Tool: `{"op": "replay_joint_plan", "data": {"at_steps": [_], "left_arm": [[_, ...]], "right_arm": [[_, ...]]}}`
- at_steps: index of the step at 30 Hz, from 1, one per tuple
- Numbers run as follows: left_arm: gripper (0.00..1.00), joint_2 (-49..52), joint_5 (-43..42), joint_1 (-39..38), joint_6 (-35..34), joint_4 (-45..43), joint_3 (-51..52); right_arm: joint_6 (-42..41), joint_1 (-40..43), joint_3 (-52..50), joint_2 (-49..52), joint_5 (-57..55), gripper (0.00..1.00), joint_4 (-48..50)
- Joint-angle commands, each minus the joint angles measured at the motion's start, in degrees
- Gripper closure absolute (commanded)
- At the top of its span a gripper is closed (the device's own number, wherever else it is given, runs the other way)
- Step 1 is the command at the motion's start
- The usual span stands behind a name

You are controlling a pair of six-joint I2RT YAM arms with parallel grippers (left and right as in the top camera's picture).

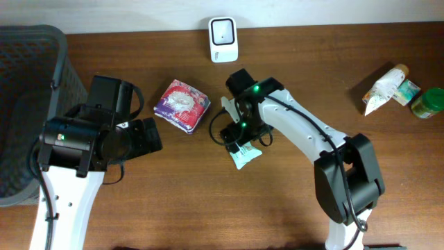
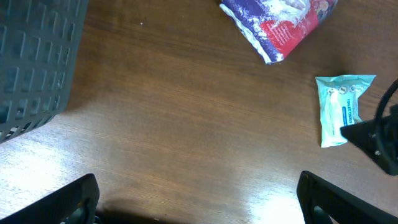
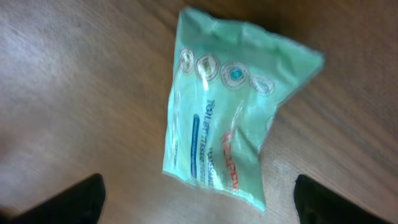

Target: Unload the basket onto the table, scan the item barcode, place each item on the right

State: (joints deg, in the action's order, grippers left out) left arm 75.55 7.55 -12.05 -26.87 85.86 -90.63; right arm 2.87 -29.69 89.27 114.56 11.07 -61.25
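Observation:
A pale green tissue packet (image 1: 247, 157) (image 3: 227, 118) (image 2: 341, 109) lies flat on the wooden table, printed face up; no barcode shows on it. My right gripper (image 1: 236, 136) (image 3: 199, 200) hovers directly over it, open, its dark fingertips (image 3: 74, 198) well apart on either side of the packet's near end and not touching it. The white barcode scanner (image 1: 223, 39) stands at the table's far edge. My left gripper (image 1: 148, 136) (image 2: 199, 198) is open over bare wood to the left, holding nothing.
A purple and red packet (image 1: 182, 104) (image 2: 280, 22) lies between the two arms. A dark mesh basket (image 1: 28, 69) (image 2: 37, 62) fills the left side. A white pouch (image 1: 385, 89) and a green jar (image 1: 427, 103) sit at the far right.

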Motion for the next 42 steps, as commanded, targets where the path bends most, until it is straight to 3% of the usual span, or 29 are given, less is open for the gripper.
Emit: {"op": "replay_joint_plan", "data": {"at_steps": [1, 8, 14, 22, 25, 27, 32, 39, 42], "left_arm": [[0.01, -0.24, 0.42, -0.17, -0.55, -0.13, -0.15], [0.01, -0.24, 0.42, -0.17, -0.55, -0.13, -0.15], [0.01, -0.24, 0.42, -0.17, -0.52, -0.13, -0.15], [0.01, -0.24, 0.42, -0.17, -0.52, -0.13, -0.15], [0.01, -0.24, 0.42, -0.17, -0.55, -0.13, -0.15], [0.01, -0.24, 0.44, -0.17, -0.55, -0.13, -0.15], [0.01, -0.24, 0.42, -0.17, -0.55, -0.13, -0.15], [0.01, -0.24, 0.44, -0.17, -0.52, -0.13, -0.15], [0.01, -0.24, 0.42, -0.17, -0.52, -0.13, -0.15]], "right_arm": [[0.07, -2.99, -2.97, 0.15, -2.58, 0.19, 5.09], [-2.51, -4.04, -9.2, 0.15, -8.81, 0.32, 14.27], [-3.41, -4.04, -9.62, 0.28, -10.73, 0.48, 15.82], [-5.31, -4.04, -12.55, 0.35, -10.67, 0.51, 17.68], [-9.86, -4.04, -11.21, 0.35, -10.27, 0.84, 18.86], [-9.86, -4.02, -8.37, 0.28, -10.25, 0.96, 18.56], [-9.86, -1.05, 3.69, 0.24, -10.27, 0.96, 18.75], [-10.95, 4.37, 5.03, 0.42, -9.2, 0.96, 50.21], [-20.04, 5.68, 5.22, 2.89, -8.31, 0.95, 63.41]]}}
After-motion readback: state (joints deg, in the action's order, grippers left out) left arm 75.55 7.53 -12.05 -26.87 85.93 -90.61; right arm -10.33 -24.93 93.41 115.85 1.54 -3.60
